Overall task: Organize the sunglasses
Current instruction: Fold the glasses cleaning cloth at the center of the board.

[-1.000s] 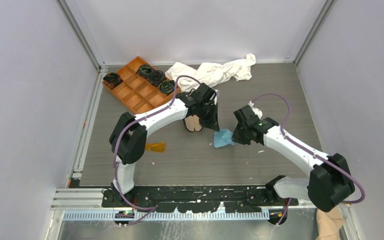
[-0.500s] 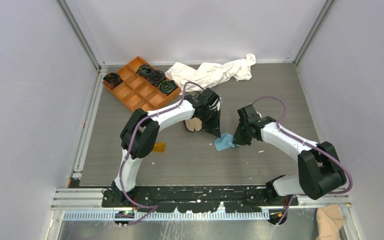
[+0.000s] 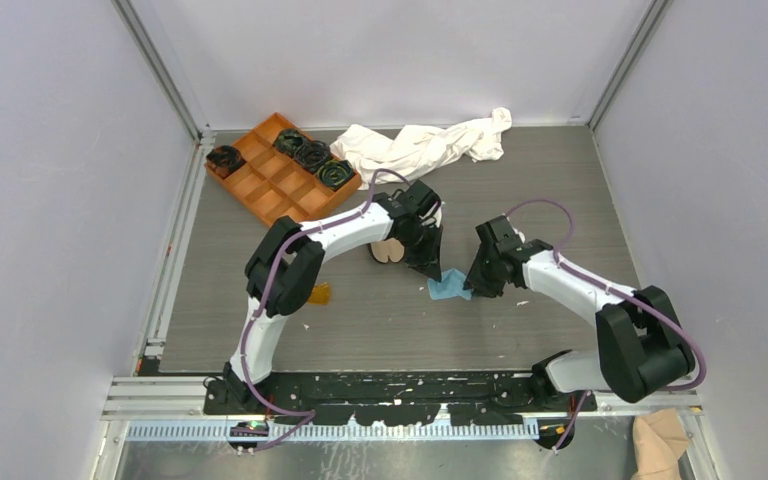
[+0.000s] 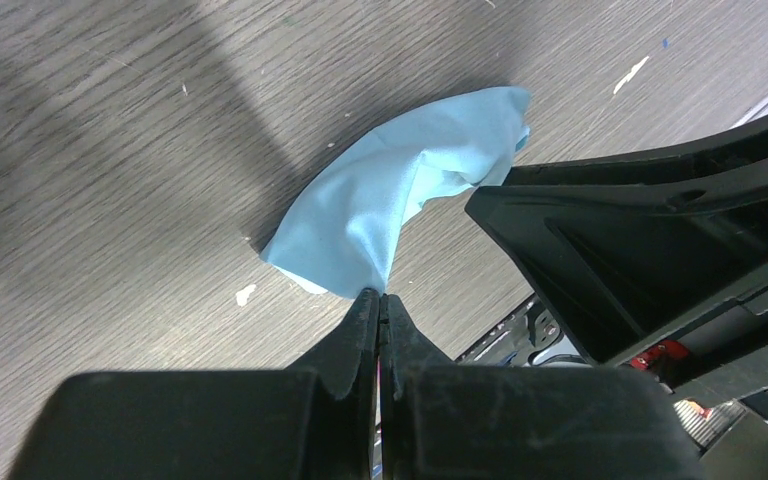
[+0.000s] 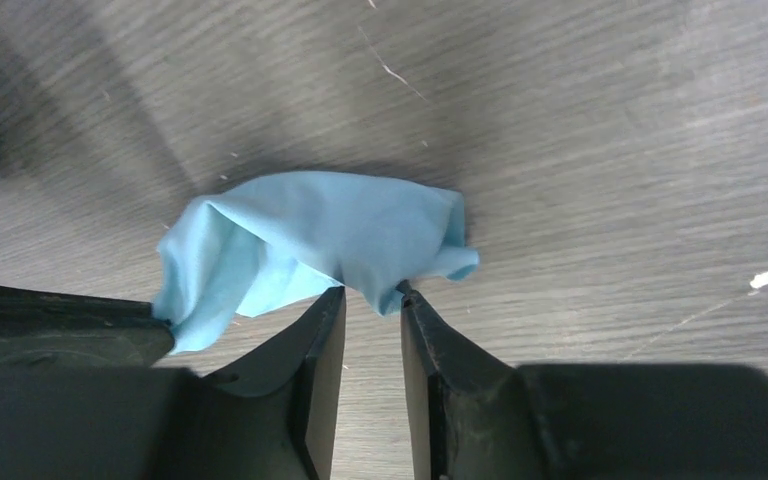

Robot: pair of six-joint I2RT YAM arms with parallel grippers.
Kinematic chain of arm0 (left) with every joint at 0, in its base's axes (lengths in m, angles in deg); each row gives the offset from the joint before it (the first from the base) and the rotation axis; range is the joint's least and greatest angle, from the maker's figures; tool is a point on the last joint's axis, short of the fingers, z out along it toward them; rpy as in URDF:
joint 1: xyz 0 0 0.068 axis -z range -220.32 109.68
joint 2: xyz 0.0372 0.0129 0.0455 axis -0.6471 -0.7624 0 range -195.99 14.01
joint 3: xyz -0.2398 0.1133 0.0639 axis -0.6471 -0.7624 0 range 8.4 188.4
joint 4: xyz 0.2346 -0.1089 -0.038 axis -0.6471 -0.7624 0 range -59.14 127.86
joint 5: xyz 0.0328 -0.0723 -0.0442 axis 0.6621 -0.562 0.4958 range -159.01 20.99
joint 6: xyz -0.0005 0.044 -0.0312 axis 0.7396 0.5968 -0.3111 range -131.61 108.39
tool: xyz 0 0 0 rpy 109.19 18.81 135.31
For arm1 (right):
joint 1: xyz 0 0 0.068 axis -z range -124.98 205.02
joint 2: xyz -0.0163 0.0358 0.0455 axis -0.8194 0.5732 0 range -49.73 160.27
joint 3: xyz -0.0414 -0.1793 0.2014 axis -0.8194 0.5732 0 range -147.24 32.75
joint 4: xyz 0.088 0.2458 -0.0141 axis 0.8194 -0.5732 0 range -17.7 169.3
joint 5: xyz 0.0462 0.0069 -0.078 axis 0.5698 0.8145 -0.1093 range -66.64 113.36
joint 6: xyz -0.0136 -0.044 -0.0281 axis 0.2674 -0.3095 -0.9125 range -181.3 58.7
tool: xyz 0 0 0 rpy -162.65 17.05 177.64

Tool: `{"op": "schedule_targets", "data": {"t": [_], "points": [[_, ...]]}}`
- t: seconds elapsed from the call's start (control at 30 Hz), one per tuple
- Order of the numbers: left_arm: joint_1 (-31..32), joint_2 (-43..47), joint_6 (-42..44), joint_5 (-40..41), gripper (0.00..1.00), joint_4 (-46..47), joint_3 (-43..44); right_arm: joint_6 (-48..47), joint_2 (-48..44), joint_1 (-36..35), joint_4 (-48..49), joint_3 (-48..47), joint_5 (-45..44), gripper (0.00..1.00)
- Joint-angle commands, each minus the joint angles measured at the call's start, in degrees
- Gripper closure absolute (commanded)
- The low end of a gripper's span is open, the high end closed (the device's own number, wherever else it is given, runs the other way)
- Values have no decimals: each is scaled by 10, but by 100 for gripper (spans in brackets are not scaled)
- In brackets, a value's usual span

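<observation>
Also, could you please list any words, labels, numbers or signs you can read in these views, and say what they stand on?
None: no readable text shows on the light blue cloth, the orange tray or the table.

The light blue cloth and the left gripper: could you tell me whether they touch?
Touching. The left wrist view shows the light blue cloth pinched at its corner by the left gripper.
</observation>
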Motion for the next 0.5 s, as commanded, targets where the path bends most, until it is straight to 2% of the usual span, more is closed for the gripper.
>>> {"op": "schedule_targets", "data": {"t": [0.0,0.13,0.23,0.47], "points": [[2,6,6,-20,100,1,10,31,-46,-20,16,34,-36,63],[3,7,4,-22,100,4,5,49,-66,-38,32,66,-56,56],[4,6,3,-22,100,6,3,55,-67,-49,61,89,-54,56],[6,5,0,-24,100,7,2,34,-18,-59,87,74,-96,61]]}}
